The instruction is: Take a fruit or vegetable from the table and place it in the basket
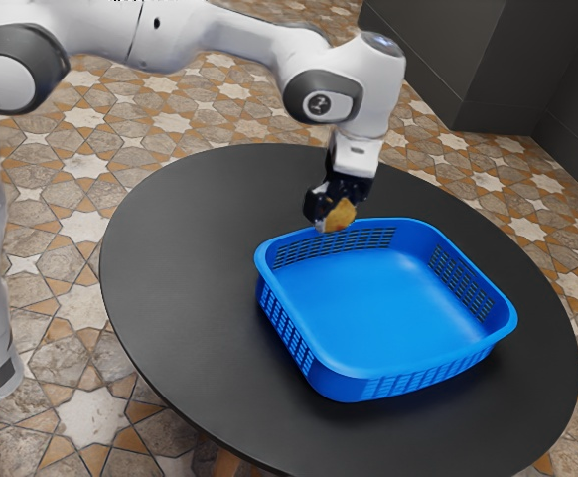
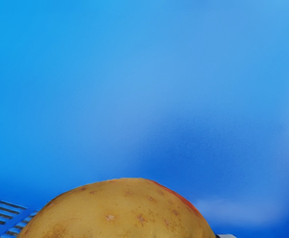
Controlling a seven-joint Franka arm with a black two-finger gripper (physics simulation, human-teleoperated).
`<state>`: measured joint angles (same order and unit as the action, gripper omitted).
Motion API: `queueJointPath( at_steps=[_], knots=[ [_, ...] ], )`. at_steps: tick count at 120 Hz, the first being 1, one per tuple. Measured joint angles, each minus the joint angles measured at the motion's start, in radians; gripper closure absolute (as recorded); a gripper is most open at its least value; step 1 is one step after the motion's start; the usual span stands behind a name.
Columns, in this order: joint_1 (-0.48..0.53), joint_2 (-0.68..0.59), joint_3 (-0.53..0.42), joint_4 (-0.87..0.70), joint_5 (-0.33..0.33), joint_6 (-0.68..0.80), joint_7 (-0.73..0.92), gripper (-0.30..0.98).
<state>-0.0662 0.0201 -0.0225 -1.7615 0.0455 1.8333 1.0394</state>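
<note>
1. Jaws point(image 1: 334, 208) closed on a potato point(image 1: 342, 217), apparently gripped from both sides and held clear of the surface point(image 1: 180, 283).
2. Potato directly below the hand, right at the jaws; nothing left to reach for. Long axis hard to read, with much of the outline hidden; cannot tell.
3. Key relation: potato above the level of the basket point(image 1: 398, 385), near the rim farthest from the exterior camera. Whether already just inside that rim or still over it, cannot tell.
4. Basket floor beyond the potato in the wrist view, slatted wall off to one side of it.
5. Only one arm at work, so no choice of hand.
6. Judged well along: picking done, placing to come. Next, best to ease farther over the basket's middle, lower, then release.
7. Risk: catching the rim on the way down, or rolling after too high a drop.
</note>
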Motion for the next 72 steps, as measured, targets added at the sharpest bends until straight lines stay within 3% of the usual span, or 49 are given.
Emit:
queueJointPath(
  at_steps=[26, 43, 57, 72],
  knots=[
    [-0.077, 0.053, -0.072, -0.002, -0.023, 0.009, -0.026, 0.33],
    [0.019, 0.134, -0.075, 0.013, -0.031, 0.065, -0.039, 0.43],
    [0.028, 0.166, -0.074, 0.038, -0.035, 0.097, -0.046, 0.2],
    [0.032, 0.168, -0.074, 0.042, -0.074, 0.114, -0.052, 0.08]
  ],
)
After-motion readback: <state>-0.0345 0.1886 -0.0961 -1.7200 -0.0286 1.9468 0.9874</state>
